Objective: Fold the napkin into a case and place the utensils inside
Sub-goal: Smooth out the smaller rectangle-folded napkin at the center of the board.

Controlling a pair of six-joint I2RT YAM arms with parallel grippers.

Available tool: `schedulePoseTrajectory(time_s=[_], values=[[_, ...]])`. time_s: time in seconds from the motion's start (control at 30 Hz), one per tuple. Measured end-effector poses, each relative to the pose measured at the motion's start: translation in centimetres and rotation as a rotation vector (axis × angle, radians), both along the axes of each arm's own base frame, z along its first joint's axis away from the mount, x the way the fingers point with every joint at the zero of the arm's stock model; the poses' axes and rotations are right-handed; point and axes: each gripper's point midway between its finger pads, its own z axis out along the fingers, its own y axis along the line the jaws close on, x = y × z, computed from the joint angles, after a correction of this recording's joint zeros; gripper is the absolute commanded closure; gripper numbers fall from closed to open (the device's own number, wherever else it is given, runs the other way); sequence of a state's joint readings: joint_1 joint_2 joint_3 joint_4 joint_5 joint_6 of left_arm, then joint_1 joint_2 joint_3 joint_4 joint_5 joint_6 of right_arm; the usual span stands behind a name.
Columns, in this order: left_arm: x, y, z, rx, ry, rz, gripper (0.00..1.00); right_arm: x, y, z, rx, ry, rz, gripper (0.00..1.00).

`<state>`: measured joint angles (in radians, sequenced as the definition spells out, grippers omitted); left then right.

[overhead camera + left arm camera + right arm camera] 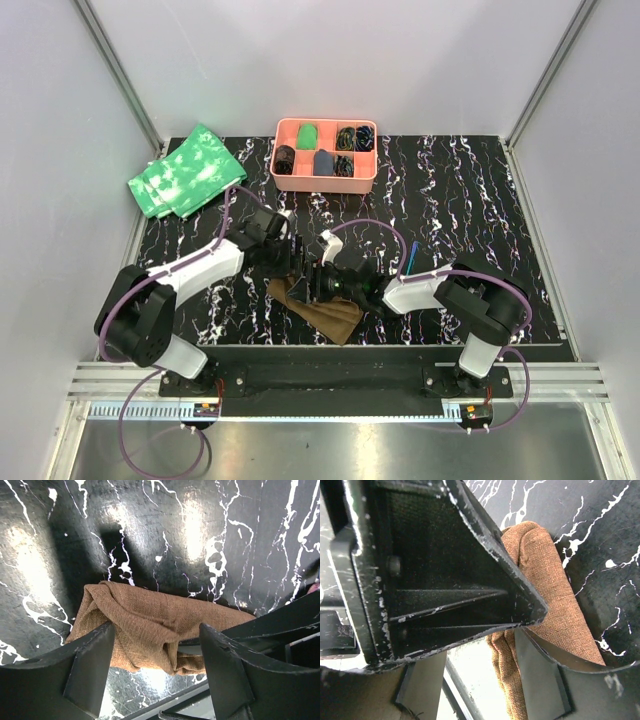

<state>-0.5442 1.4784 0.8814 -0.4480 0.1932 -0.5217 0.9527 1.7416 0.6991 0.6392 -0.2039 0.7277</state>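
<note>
Left hand (156,632) spread wide over napkin (140,610), right hand (477,662) parted alongside, pink tray (325,183) beyond

My top camera sits above and behind the arm bases, looking down over the whole black white-veined tabletop (480,200). Each wrist camera I have hangs very close, facing down between its own black fingers (87,670). All three share the rumpled plain brown cloth napkin (325,315) at the near edge.

You've got a black, white-veined worktop (480,200) w/ a pink tray (325,122) far centre, green mottled cloths (187,172) far left, brown napkin (325,312) bunched nr front edge, blue-stemmed utensil (412,253) to its right.
</note>
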Motion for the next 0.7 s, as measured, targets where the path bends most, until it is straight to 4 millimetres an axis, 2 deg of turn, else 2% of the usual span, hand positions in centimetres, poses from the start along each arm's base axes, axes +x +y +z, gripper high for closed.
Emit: schedulePoseTrajectory(time_s=[0.1,0.13,0.17,0.33,0.37,0.53,0.7], values=[[0.1,0.1,-0.2,0.027,-0.008,0.006,0.37,0.0,0.0,-0.1,-0.004,0.003,0.0,0.37],[0.2,0.1,-0.3,0.035,-0.008,0.007,0.46,0.0,-0.1,-0.1,-0.004,0.003,0.0,0.37],[0.3,0.1,-0.6,0.049,-0.003,0.006,0.52,0.0,-0.1,-0.1,-0.005,0.003,-0.001,0.37],[0.3,0.8,-1.5,0.104,0.007,0.016,0.67,-0.1,-0.1,-0.2,-0.011,0.006,-0.001,0.37],[0.4,0.9,-1.5,0.112,0.003,0.019,0.73,-0.1,-0.2,-0.2,-0.012,0.007,-0.001,0.37],[0.6,1.5,-1.4,0.13,-0.029,0.036,0.84,-0.3,-0.5,0.1,-0.029,0.023,-0.005,0.36],[0.0,2.6,-0.3,0.114,-0.106,0.06,0.94,-0.8,-1.4,2.1,-0.035,0.052,-0.019,0.33]])
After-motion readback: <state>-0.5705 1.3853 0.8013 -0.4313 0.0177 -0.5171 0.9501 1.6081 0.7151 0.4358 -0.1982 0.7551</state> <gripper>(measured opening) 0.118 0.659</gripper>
